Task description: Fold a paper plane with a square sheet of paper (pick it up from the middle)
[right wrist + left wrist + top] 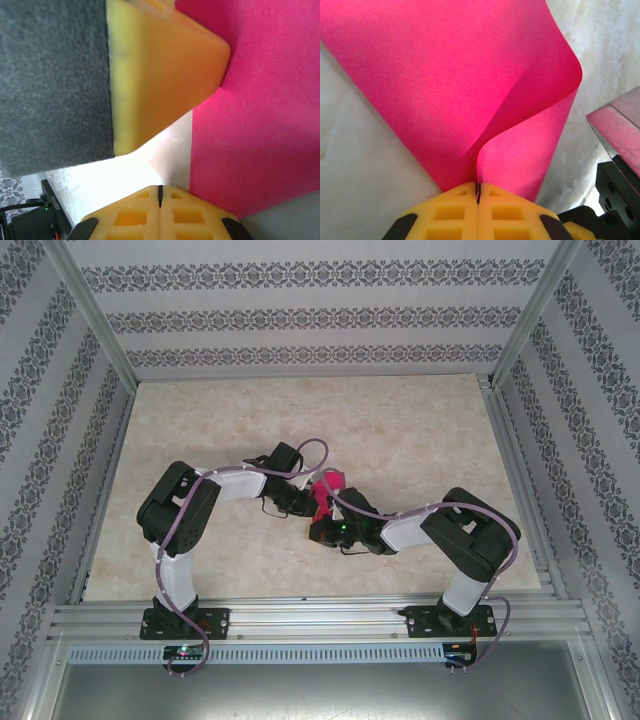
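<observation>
The square sheet of paper is magenta-pink and bends over itself in a loose curl above the marble tabletop. My left gripper is shut on its lower corner, the yellow fingers pinching the paper between them. From above, the sheet shows where the two arms meet, with the left gripper just beside it. My right gripper is shut with nothing between its tips. The paper hangs just to its right, and a left finger presses the sheet's edge. A paper plane is out of view.
The beige marble tabletop stretches back to patterned walls. Aluminium rails run along the near edge by both arm bases. The two wrists crowd together at mid-table, and part of the right gripper's body sits close on the right of the left wrist view.
</observation>
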